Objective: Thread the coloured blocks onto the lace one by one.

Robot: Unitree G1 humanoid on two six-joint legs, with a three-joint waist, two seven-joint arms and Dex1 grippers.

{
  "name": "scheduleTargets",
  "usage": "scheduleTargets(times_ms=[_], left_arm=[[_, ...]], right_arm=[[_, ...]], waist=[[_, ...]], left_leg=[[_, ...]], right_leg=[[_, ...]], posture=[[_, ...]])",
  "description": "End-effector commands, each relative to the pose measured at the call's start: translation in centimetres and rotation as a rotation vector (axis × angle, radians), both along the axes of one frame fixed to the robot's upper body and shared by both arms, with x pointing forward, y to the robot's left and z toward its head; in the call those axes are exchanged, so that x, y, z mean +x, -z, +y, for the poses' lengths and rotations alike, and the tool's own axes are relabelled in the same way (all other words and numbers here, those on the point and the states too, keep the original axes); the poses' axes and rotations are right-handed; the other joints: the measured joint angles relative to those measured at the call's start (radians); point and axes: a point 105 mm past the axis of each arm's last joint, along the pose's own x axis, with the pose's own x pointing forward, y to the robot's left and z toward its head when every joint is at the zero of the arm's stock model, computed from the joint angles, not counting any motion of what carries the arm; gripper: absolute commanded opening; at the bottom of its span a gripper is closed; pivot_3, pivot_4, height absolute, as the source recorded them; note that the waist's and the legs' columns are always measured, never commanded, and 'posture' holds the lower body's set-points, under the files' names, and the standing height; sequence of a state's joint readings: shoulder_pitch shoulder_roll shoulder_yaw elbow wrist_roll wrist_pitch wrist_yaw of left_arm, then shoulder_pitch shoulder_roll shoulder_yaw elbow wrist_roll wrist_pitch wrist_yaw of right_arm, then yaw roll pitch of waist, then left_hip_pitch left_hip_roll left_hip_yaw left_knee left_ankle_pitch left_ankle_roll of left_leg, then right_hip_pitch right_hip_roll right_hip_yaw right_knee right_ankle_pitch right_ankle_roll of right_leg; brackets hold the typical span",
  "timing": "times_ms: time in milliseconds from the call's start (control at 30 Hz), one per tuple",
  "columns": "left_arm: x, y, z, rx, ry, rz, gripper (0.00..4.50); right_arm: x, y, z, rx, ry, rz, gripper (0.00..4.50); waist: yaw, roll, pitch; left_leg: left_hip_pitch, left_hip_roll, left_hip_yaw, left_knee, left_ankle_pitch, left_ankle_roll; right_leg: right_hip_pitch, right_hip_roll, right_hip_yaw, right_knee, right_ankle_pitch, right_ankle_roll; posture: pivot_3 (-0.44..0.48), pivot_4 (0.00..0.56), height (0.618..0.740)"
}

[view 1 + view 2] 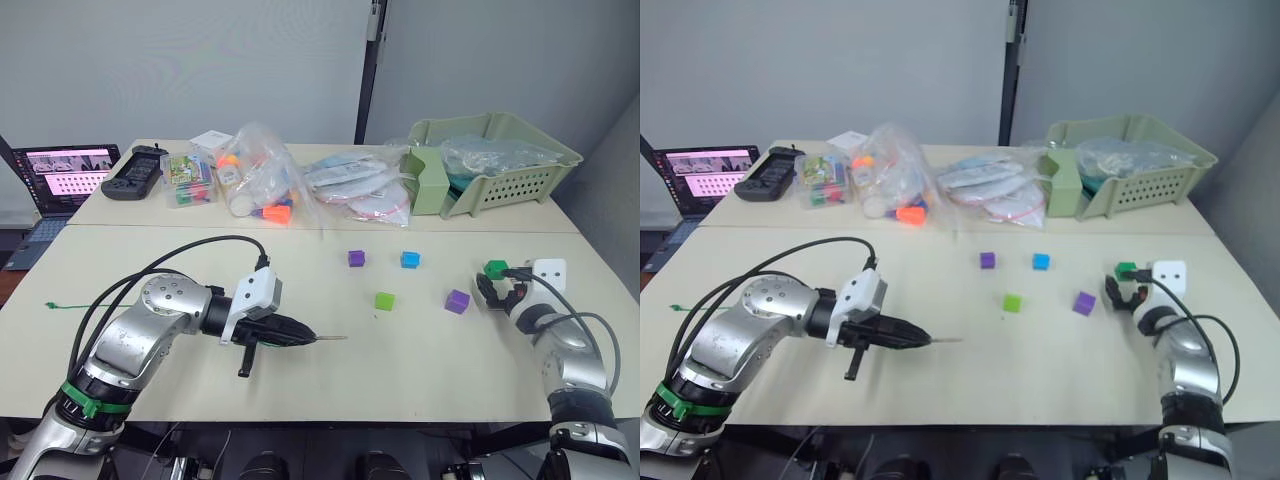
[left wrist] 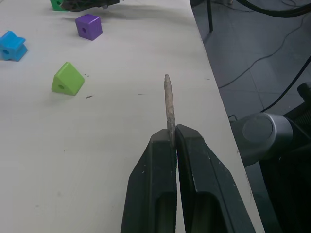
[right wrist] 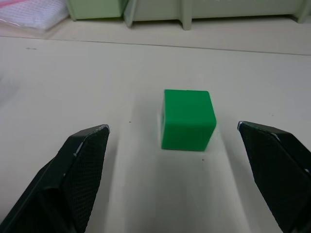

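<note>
My left gripper (image 1: 303,338) is shut on the lace's stiff pale tip (image 2: 168,102), which sticks out level over the table toward the right. A thin green stretch of the lace (image 1: 58,304) lies at the table's left edge. My right gripper (image 3: 172,127) stands open at the far right. The dark green block (image 3: 188,119) sits on the table just beyond its fingertips, in line with the gap and untouched. A purple block (image 1: 356,258) and the blue block (image 1: 410,259) lie mid-table. The lime block (image 1: 385,300) and another purple block (image 1: 457,301) lie nearer.
Clear bags of toys (image 1: 250,175) and flat packets (image 1: 355,190) line the back of the table beside a pale green basket (image 1: 500,160). A laptop (image 1: 65,175) and a black controller (image 1: 135,172) sit back left. A small white camera housing sits on my right wrist.
</note>
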State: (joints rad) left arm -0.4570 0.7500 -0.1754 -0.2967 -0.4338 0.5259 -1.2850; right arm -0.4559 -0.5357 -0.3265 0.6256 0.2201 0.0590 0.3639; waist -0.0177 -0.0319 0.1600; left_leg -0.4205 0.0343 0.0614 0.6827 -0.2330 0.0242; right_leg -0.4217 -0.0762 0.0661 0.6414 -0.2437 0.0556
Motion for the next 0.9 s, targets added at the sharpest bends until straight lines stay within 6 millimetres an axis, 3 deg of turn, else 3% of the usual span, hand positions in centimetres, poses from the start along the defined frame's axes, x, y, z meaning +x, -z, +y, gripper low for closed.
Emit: scheduleTargets(times_ms=[33, 500, 833, 900], left_arm=[[-0.3, -0.8, -0.2, -0.011, 0.018, -0.034, 0.01], [-0.1, -1.0, 0.3, 0.004, 0.016, -0.044, 0.01], [0.0, -0.9, 0.3, 0.005, 0.005, -0.050, 0.00], [0.0, -0.8, 0.3, 0.004, 0.006, -0.050, 0.00]], right_arm=[[0.5, -1.2, -0.7, -0.026, 0.032, -0.049, 4.50], [2.5, -1.3, -0.8, -0.008, 0.044, -0.053, 4.50], [3.2, -1.7, -1.1, 0.029, 0.055, -0.057, 1.29], [3.1, -2.0, -1.2, 0.033, 0.052, -0.068, 1.15]], waist=[[-0.001, 0.000, 0.000], [-0.017, 0.000, 0.000], [-0.026, 0.000, 0.000], [-0.026, 0.000, 0.000]], left_leg=[[0.000, 0.000, 0.000, 0.000, 0.000, 0.000], [0.001, 0.000, 0.000, -0.002, 0.000, 0.000], [0.001, 0.000, 0.000, -0.003, 0.000, 0.000], [0.001, 0.000, 0.000, -0.003, 0.000, 0.000]], right_leg=[[0.000, 0.000, 0.000, 0.000, 0.000, 0.000], [0.000, 0.000, 0.000, 0.000, 0.000, 0.000], [0.000, 0.000, 0.000, 0.000, 0.000, 0.000], [0.000, 0.000, 0.000, 0.000, 0.000, 0.000]], posture=[[0.000, 0.150, 0.733], [0.000, 0.150, 0.733], [0.000, 0.150, 0.733], [0.000, 0.150, 0.733]])
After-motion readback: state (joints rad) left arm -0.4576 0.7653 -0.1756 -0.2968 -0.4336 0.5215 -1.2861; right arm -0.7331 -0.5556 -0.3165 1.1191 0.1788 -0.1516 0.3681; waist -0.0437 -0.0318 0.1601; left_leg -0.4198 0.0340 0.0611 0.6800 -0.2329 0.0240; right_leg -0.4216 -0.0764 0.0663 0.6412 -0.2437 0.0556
